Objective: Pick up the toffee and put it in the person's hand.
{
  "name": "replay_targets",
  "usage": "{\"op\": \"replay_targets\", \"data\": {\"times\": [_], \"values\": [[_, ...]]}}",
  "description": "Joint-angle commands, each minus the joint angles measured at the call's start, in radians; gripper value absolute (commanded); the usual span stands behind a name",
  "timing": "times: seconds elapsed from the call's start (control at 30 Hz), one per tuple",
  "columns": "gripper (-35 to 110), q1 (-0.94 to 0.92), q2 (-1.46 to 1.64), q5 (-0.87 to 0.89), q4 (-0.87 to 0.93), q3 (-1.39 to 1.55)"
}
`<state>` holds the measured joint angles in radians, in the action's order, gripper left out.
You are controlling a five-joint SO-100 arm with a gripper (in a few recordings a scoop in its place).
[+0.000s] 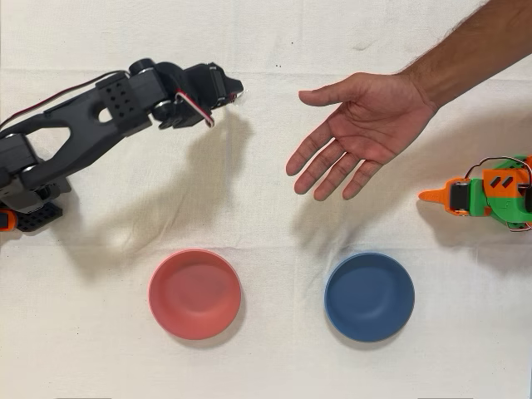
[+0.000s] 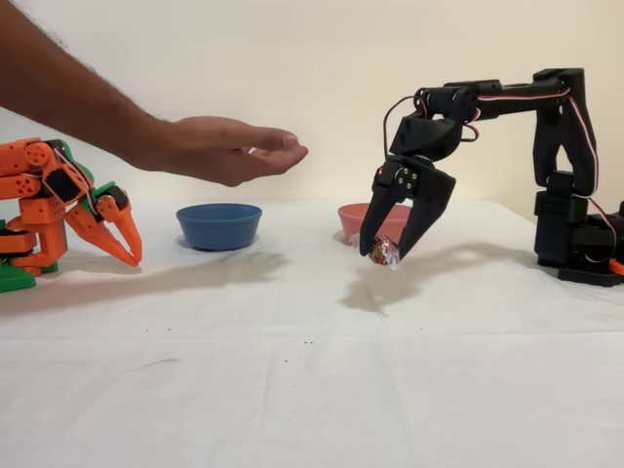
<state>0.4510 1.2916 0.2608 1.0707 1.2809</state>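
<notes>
Although the claw [image 2: 387, 253] grips the toffee [image 2: 383, 252] at its very fingertips, clear of the worktop [image 2: 312, 370], that slight hold could slip during travel toward the person's hand [image 2: 229, 148].

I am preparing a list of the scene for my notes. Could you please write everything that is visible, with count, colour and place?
small sweet in shiny red wrapper: one, red, held between the pincer tips above the cloth, in the fixed view.
round pink-red plastic bowl: one, pink-red, lower left of centre in the overhead view.
round blue plastic bowl: one, blue, lower right of centre in the overhead view.
white cloth-covered table: one, white, under everything.
orange arm: one, orange and green, idle at the right edge in the overhead view.
person's open hand: one, palm up, reaching in from the upper right, raised above the table.
black arm's pincer: one, black, pointing down, closed on the sweet.
</notes>
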Motion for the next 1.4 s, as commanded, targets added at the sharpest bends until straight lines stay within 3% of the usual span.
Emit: {"op": "replay_targets", "data": {"times": [0.0,0.5,1.37], "values": [[17,-0.021,0.190,-0.006,-0.034,0.023],[17,-0.149,0.347,-0.046,-0.078,0.080],[17,-0.265,0.221,-0.084,-0.126,-0.238]]}}
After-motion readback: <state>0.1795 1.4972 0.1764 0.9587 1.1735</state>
